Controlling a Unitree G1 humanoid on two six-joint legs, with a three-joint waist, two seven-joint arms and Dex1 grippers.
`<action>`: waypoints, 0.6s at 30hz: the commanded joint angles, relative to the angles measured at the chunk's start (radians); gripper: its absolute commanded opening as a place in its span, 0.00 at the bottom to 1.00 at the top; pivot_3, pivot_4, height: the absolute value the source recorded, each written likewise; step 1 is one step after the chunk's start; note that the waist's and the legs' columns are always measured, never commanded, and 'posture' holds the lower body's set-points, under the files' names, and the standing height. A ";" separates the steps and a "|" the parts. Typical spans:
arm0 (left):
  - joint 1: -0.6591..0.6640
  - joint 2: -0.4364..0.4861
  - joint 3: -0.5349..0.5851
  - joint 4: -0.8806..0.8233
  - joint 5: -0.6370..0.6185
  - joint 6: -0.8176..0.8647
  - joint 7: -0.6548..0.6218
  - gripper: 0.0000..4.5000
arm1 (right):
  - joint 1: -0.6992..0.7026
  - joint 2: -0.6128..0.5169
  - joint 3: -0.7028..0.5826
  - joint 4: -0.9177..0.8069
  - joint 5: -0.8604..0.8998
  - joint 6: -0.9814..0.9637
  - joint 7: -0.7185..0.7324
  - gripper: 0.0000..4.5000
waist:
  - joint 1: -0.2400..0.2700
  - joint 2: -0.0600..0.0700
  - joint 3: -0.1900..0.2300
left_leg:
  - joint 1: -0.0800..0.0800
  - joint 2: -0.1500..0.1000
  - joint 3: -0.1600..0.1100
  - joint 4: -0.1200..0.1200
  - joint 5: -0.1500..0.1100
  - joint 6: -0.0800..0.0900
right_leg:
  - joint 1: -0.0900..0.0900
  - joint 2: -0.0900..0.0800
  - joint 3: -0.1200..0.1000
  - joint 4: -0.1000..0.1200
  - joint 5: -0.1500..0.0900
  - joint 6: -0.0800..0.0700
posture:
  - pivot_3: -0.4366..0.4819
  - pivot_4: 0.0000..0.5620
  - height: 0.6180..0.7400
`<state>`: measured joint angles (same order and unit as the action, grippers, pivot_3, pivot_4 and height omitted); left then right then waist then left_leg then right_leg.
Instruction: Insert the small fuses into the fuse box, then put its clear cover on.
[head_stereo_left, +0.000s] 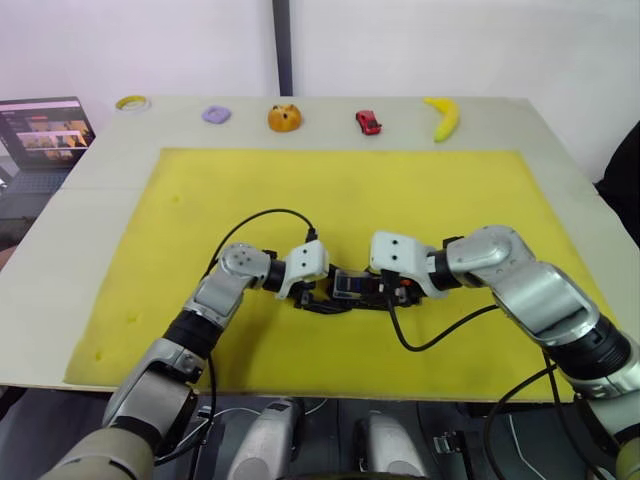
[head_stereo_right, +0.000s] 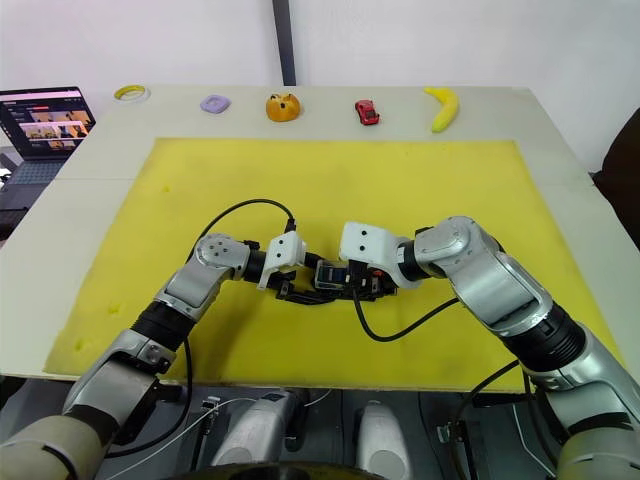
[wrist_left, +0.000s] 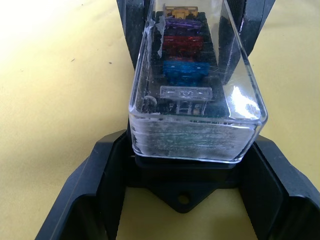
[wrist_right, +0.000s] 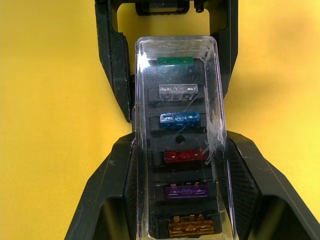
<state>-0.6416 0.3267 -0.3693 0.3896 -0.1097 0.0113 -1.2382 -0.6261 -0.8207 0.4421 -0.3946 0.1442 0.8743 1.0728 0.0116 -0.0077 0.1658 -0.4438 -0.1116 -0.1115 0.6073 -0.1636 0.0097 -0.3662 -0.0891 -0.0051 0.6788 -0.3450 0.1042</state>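
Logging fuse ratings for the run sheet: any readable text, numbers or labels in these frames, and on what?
None can be read.
Fuses under the clear cover: faint marks on their tops, too blurred to read.
Laptop screen at the table's edge: pictures and small lines, too small to read.
Fuse box, grippers, yellow mat: no label seen.
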 joint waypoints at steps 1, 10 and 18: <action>-0.027 -0.015 0.042 -0.020 -0.018 -0.007 0.029 0.57 | 0.059 -0.007 0.060 0.049 0.005 0.058 0.012 0.38 | 0.000 0.000 0.000 | 0.000 0.000 0.000 0.000 0.000 0.000 | 0.000 0.000 0.000 0.000 0.000 0.000 | 0.48 0.27 0.96; -0.024 -0.009 0.046 -0.018 -0.017 -0.009 0.028 0.57 | 0.005 -0.017 -0.024 0.023 0.065 0.054 0.058 0.70 | 0.002 0.000 0.000 | 0.000 0.000 0.000 0.000 0.000 0.000 | 0.000 0.000 0.000 0.000 0.000 0.000 | 0.48 0.27 0.96; -0.019 -0.007 0.053 -0.019 -0.017 -0.007 0.025 0.57 | -0.020 -0.047 -0.160 -0.066 0.159 0.085 0.048 1.00 | -0.001 0.000 0.001 | -0.006 0.000 0.000 0.001 0.000 0.000 | -0.006 0.000 0.000 0.000 0.000 0.001 | 0.48 0.27 0.96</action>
<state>-0.6420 0.3208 -0.3446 0.3898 -0.1164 0.0123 -1.2277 -0.6354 -0.8654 0.3378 -0.4239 0.2791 0.9751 1.1271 0.0104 -0.0073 0.1664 -0.4507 -0.1117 -0.1117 0.6078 -0.1636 0.0098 -0.3722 -0.0890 -0.0053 0.6788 -0.3445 0.1051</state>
